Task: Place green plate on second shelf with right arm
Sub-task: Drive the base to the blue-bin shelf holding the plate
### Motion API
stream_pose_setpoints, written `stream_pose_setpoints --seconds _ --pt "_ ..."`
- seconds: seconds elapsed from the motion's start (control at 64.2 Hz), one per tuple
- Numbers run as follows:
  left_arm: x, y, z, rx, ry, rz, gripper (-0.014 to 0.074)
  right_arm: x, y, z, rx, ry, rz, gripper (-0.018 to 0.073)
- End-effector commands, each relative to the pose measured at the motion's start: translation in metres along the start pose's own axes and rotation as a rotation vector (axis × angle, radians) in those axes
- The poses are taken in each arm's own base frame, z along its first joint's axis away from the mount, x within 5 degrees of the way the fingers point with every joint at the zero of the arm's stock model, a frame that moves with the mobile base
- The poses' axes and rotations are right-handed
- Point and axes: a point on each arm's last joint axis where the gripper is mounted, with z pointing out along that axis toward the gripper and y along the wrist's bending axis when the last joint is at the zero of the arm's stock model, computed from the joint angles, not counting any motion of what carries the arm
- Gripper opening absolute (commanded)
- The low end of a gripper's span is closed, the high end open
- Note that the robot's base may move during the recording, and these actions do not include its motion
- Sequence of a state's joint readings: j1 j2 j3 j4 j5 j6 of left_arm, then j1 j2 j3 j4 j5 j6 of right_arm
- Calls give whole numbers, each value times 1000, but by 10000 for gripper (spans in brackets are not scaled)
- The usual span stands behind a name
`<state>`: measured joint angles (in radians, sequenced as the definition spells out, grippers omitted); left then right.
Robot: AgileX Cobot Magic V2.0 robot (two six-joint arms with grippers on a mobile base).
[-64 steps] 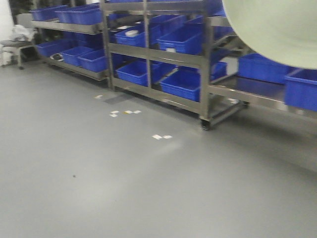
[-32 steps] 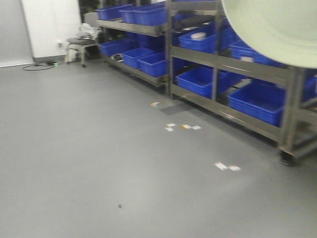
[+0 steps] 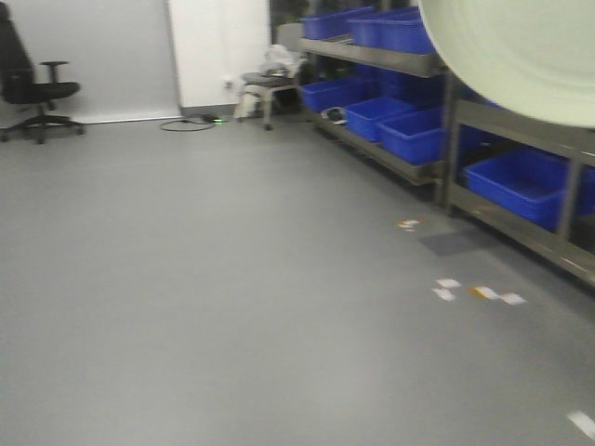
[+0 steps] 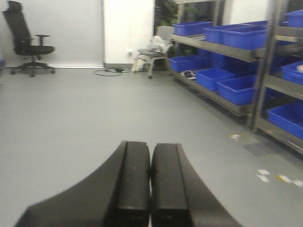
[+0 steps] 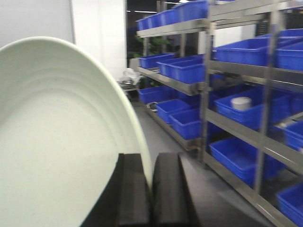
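The green plate [image 5: 57, 132] is pale sage, round and held on edge, filling the left half of the right wrist view. My right gripper [image 5: 150, 170] is shut on its rim, one black finger on each side. The plate also shows in the front view [image 3: 521, 51] at the top right, high above the floor; the gripper itself does not show there. My left gripper [image 4: 150, 161] is shut with nothing between its fingers, held above the grey floor. Metal shelf racks [image 5: 208, 85] with blue bins stand to the right.
Steel racks [image 3: 437, 102] with blue bins [image 3: 409, 130] line the right side. A black office chair [image 3: 33, 88] stands at the far left by the wall, a small chair with cloth [image 3: 270, 79] at the back. Paper scraps [image 3: 474, 293] lie on the grey floor.
The view has swung to the left: the racks slid to the right of the frame and the white wall and office chair came into view. The plate stays at the top right.
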<state>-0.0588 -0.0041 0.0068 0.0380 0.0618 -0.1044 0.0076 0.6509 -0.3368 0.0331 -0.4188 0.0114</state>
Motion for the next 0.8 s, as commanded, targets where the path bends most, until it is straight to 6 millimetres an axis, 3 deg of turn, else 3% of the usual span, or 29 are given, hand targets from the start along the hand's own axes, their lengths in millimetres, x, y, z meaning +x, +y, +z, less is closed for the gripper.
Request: stream_pose_setpoints --seconds 0.0,0.779 --pt "5 0 0 12 -58 -7 131 -21 0 1 5 -147 8 32" --pt "5 0 0 12 -58 -7 131 -21 0 1 5 -142 8 32"
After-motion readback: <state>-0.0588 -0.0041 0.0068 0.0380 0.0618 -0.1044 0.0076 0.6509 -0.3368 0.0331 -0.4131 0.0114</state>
